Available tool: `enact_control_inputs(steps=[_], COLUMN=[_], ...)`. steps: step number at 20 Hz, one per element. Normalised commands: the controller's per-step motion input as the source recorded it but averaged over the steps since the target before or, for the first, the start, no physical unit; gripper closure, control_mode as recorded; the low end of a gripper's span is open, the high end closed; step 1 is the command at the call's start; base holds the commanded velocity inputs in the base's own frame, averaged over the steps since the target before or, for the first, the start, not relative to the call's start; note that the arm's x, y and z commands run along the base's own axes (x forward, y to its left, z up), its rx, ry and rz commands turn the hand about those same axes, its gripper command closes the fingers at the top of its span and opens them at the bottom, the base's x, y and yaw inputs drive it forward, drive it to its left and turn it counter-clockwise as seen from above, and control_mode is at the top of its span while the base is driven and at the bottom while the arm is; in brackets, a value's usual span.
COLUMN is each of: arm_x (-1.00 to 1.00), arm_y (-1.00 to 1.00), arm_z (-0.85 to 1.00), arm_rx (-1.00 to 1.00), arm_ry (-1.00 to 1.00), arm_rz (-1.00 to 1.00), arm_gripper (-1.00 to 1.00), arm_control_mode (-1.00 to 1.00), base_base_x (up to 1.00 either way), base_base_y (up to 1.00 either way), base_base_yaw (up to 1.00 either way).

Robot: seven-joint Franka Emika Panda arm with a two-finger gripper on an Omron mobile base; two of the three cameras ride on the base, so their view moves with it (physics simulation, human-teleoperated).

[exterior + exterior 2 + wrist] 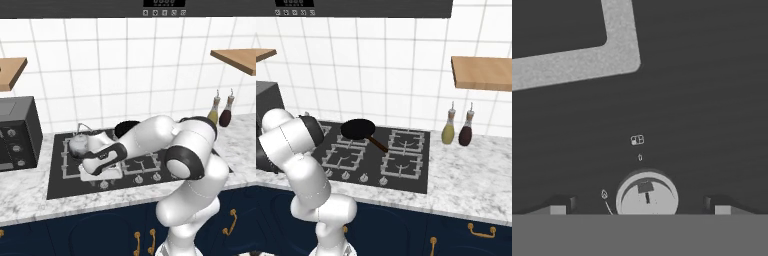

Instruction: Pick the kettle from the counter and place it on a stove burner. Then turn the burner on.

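Now the small rounded silver-grey metal kettle [79,145] sits on the large left burner's grey grate [67,159]; the pincer [643,204], spread wide, straddles a round silver control knob [647,196].

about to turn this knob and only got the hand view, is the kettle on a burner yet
Observer: Yes. In the left base view the kettle stands upright on the grey grate at the left end of the cooktop.
Operator: anything else on the stove
Observer: A black frying pan sits at the rear middle, its handle pointing toward the front right, apart from the kettle.
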Motion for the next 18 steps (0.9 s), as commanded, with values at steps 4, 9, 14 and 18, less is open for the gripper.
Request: enact_control_inputs(steps=[4,9,14,18], arm_x=[-0.17,-0.03,0.11,0.16], arm_y=[-0.08,-0.02,0.0,0.0], arm_z=[0.0,0.0,-0.02,-0.05], arm_rx=[0.0,0.0,0.0,0.0], arm_ry=[-0.01,-0.01,0.0,0.0], arm_rz=[0.0,0.0,0.0,0.0], arm_gripper=[-1.0,-1.0,-1.0,-1.0], arm_control_mode=[-1.0,-1.0,-1.0,-1.0], base_base_x=[0.0,0.0,0.0,0.0], base_base_y=[0.0,0.0,0.0,0.0], base_base_yaw=[0.0,0.0,0.0,0.0])
